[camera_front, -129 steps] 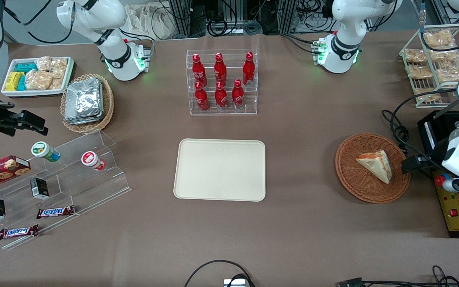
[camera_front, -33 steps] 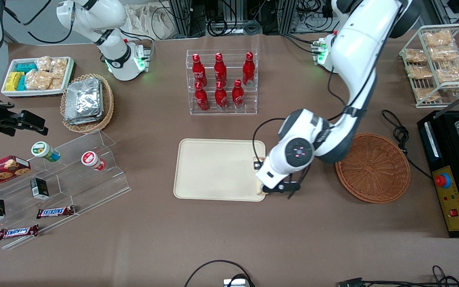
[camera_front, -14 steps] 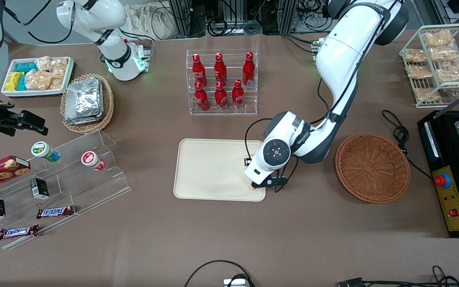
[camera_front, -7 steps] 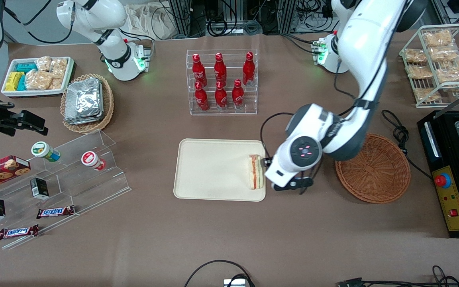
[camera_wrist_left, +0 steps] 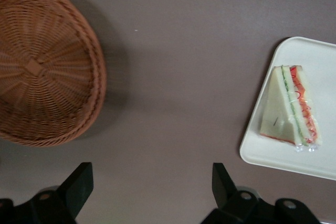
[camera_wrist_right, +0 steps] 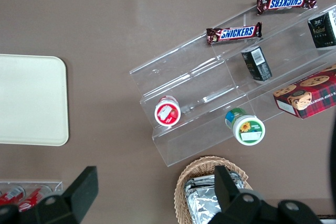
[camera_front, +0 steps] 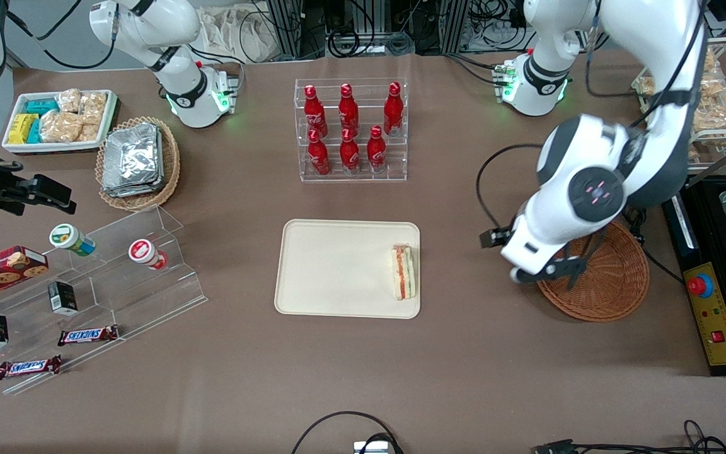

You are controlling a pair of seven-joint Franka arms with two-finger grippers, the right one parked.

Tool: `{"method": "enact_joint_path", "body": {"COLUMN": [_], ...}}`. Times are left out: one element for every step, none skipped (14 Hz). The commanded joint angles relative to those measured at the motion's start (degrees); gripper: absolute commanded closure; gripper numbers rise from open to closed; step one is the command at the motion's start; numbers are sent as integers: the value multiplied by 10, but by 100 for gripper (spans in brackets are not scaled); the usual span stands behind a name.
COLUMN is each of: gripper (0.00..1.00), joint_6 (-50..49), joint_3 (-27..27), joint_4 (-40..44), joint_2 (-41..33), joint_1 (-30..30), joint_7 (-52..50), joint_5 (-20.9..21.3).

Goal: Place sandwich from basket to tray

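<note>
The gripper (camera_front: 542,272) is seen with its fingers (camera_wrist_left: 79,184) spread wide and nothing held between them. It hangs in the air above the bare table, beside the rim of the basket (camera_front: 609,284) on the side that faces the tray (camera_front: 338,265).

From the basket outward, the table is bare up to the tray. The sandwich (camera_front: 403,272) is found on the tray, at the tray's edge nearest the basket. It appears to stand on one edge with its red and green filling edge turned upward. In the wrist view the sandwich (camera_wrist_left: 290,106) is shown close inside the tray (camera_wrist_left: 315,66) rim, wrapped in clear film; whether the film touches the rim cannot be made out with certainty. The basket (camera_wrist_left: 42,72) is shown with nothing in it.

The placing is judged done, and the step in hand is taken to be the retreat of the arm. For this to be done well, the fingers are best kept apart and the hand kept high, so that neither the basket rim nor the tray edge is brushed. A path away from the tray is to be preferred, since the sandwich sits so near the rim that a light knock might tip it over or push it off.
</note>
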Motion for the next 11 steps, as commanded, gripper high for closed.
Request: {"method": "enact_joint_path", "body": {"gripper": [0, 1, 2, 1, 0, 1, 1, 1, 1, 0, 0], "joint_6": [-8, -11, -18, -24, -33, -36, -36, -35, -35, -35, -36], "joint_3": [0, 1, 1, 1, 1, 1, 1, 1, 0, 0, 0], "joint_4": [-39, -39, -38, -33, -20, -4, 7, 23, 40, 54, 63], "joint_2": [-56, -61, -68, -69, -67, -60, -48, -45, -40, -33, -28], "joint_1": [39, 62, 82, 102, 120, 131, 141, 148, 148, 150, 149], "joint_7": [53, 77, 92, 105, 111, 111, 114, 114, 115, 116, 118], "joint_5": [5, 5, 5, 5, 4, 4, 4, 5, 9, 15, 18]}}
